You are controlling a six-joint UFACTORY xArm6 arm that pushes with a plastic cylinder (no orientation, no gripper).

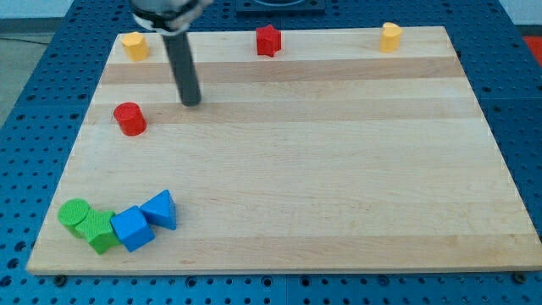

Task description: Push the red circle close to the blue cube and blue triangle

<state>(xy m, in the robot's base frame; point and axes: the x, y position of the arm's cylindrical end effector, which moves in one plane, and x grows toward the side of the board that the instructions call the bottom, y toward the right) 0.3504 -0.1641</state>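
The red circle point(129, 119) lies on the wooden board point(339, 169) at the view's left, upper part. The blue cube point(132, 228) and the blue triangle point(160, 209) touch each other near the board's bottom left corner, well below the red circle. My tip point(191, 102) rests on the board up and to the right of the red circle, with a clear gap between them. The rod runs up out of the view's top.
Two green blocks point(74, 214) point(101, 231) sit left of the blue cube, the nearer one touching it. A yellow block point(134, 45) is at the top left, a red star-like block point(268, 40) at top middle, a yellow block point(389, 37) at top right.
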